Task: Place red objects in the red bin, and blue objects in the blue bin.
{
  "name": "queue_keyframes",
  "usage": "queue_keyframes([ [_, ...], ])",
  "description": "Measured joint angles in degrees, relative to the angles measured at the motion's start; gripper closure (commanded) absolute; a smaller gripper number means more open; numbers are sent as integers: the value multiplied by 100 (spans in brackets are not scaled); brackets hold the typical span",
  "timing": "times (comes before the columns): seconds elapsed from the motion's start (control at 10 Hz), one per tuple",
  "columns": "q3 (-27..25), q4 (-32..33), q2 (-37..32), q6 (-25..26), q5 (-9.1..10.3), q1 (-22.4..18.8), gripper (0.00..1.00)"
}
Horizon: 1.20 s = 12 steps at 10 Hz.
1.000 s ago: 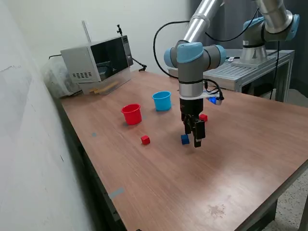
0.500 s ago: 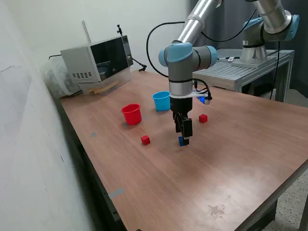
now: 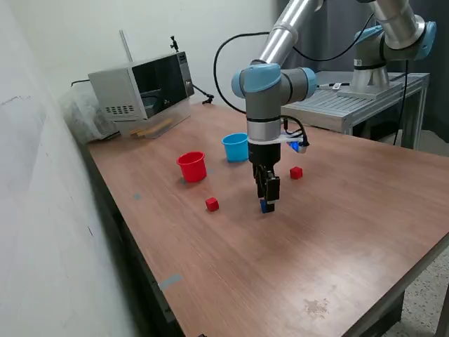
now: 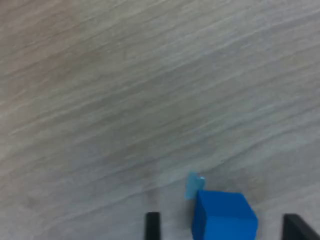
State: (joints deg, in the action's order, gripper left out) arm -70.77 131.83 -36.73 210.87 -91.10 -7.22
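A dark-blue cube (image 3: 264,206) lies on the wooden table, right under my gripper (image 3: 267,202). In the wrist view the cube (image 4: 224,217) sits between the two black fingertips (image 4: 152,226), with a gap on each side; my gripper (image 4: 222,229) is open around it. One red cube (image 3: 212,203) lies to the exterior view's left of it, another red cube (image 3: 296,172) behind the gripper to the right. The red bin (image 3: 191,166) and the light-blue bin (image 3: 236,147) stand upright farther back. A second blue cube is not visible.
A microwave (image 3: 144,88) stands at the table's far left corner. A second robot arm's base (image 3: 379,67) sits on a metal stand at the back right. The table's left edge (image 3: 119,225) runs close to a white wall. A pale-blue fleck (image 4: 194,185) lies beside the cube.
The gripper moved toward the exterior view's left and down until its fingers straddle the blue cube. In the last half second it has barely moved.
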Motion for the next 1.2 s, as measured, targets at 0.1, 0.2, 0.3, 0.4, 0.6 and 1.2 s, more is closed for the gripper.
queue_keyframes([
  [0.1, -22, 9, 0, -15, -6, -1, 100],
  [0.2, -52, 21, -4, -55, -7, 0, 100],
  [0.3, -73, 30, -9, -159, -7, -1, 100],
  [0.4, -86, 24, -20, -387, -5, -4, 100],
  [0.6, -171, -1, -316, -919, -4, -3, 100],
  [1.2, -2093, -252, -2352, -1710, -8, 1375, 100],
])
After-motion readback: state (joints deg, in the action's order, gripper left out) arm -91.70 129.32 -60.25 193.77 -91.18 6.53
